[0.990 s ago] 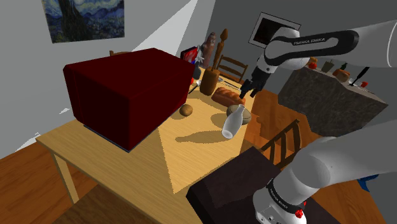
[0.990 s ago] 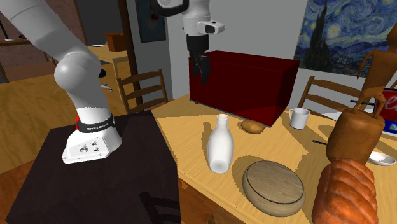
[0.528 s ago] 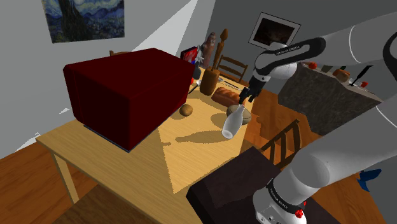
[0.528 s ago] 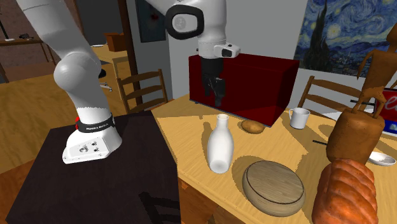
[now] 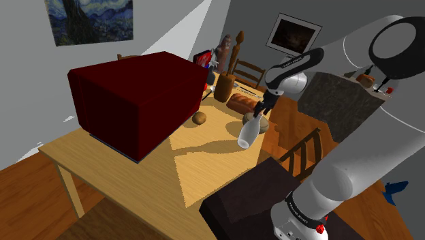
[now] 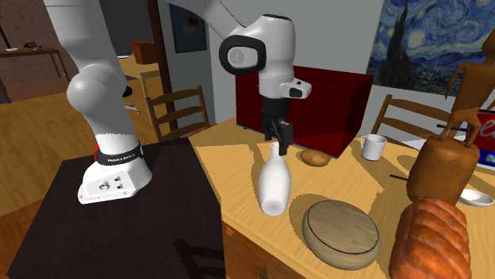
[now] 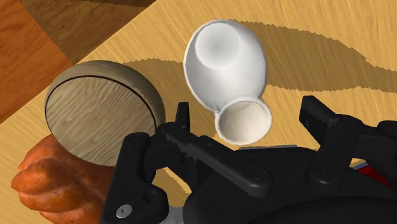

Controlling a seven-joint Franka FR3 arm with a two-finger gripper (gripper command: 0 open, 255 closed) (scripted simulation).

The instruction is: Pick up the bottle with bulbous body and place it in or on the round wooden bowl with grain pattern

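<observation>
White bulbous bottle (image 6: 274,186) stands upright on the light wooden tabletop (image 6: 349,178), centre frame, second exterior view. Long axis vertical. Black hand (image 6: 279,136) directly above the neck, fingers apart astride the mouth, no contact. Judged next move: straight descent.

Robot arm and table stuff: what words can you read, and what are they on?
"FRANKA EMIKA": white letters on the black band above the arm's white foot.
Marks on that foot: too small to read.
White letters on the red object: cut off, unreadable.
</observation>
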